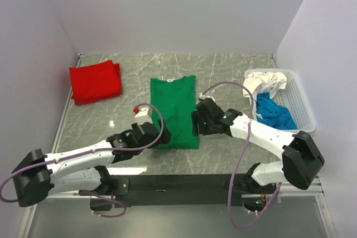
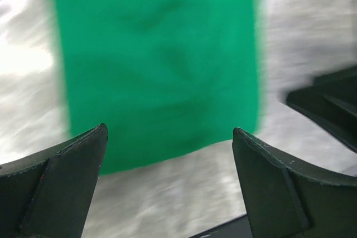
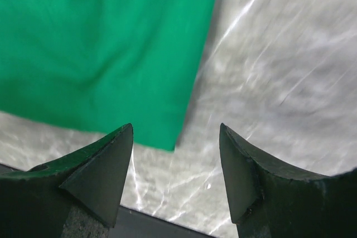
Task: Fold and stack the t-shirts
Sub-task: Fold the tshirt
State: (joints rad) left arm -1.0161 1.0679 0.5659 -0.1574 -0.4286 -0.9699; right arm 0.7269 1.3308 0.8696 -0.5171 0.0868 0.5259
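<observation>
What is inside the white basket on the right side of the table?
A crumpled white shirt at the far end and a blue shirt nearer the arms. Whatever lies beneath them in the basket is covered.

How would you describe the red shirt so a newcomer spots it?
Look at the grey marble table, far-left corner. The red t-shirt lies there alone, folded compact; the green t-shirt lies long mid-table, the blue t-shirt and white t-shirt sit crumpled in the basket.
</observation>
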